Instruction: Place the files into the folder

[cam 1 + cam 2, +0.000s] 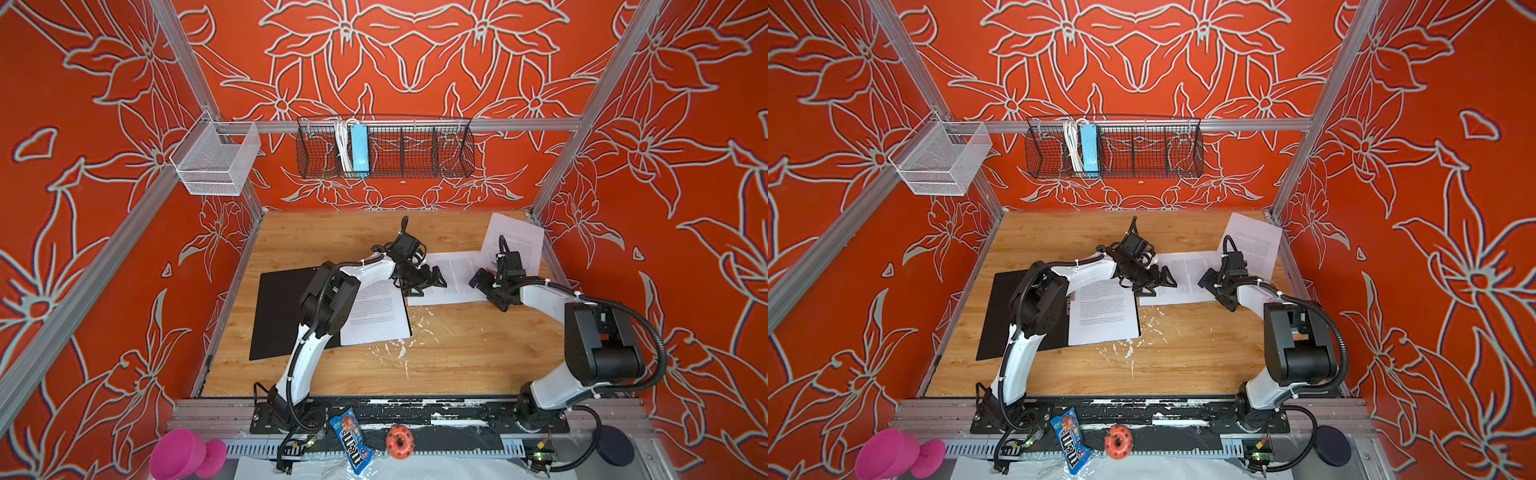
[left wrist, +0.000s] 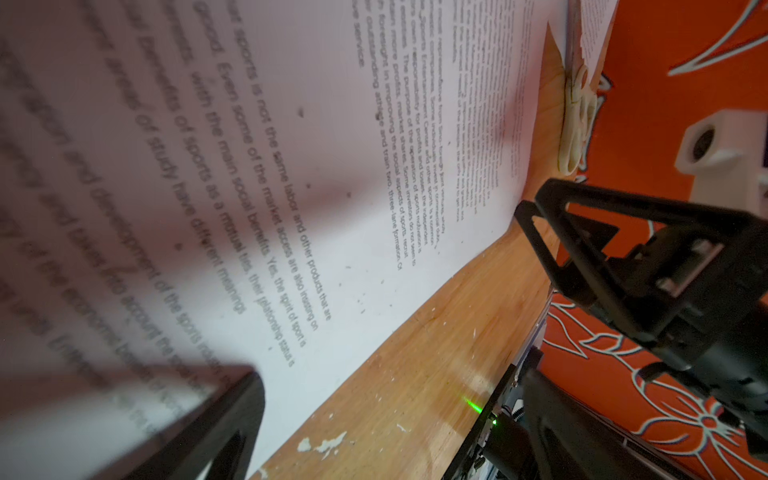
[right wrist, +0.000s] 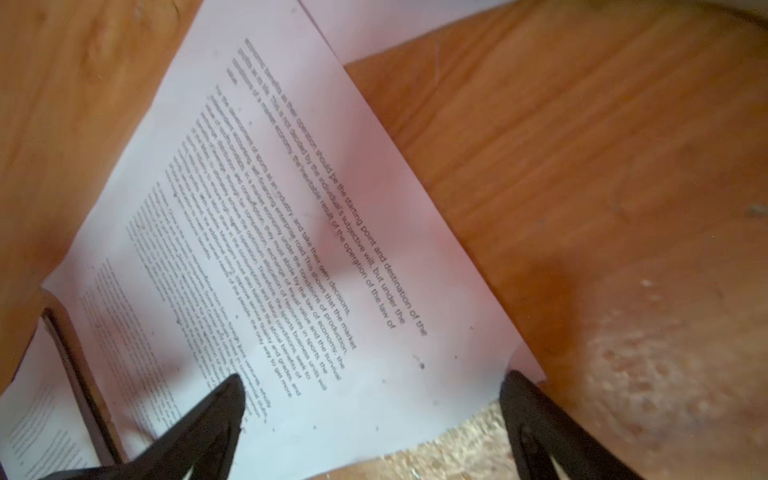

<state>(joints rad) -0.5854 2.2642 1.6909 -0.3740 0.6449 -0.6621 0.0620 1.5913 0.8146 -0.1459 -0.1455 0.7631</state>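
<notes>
The folder [image 1: 282, 311] lies open near the left edge of the surface [image 1: 457, 361], black inside up, with the first sheet [image 1: 376, 316] on its right half. The second sheet [image 1: 457, 274] lies right of the middle. The third sheet [image 1: 519, 237] sits at the far right corner. The left gripper [image 1: 428, 281] and right gripper [image 3: 374, 386] hang over the second sheet's two ends, jaws spread wide and holding nothing. On the back wall, a wire basket [image 1: 415, 153] holds a blue power strip [image 1: 359, 149] and a white cable [image 1: 341, 145].
</notes>
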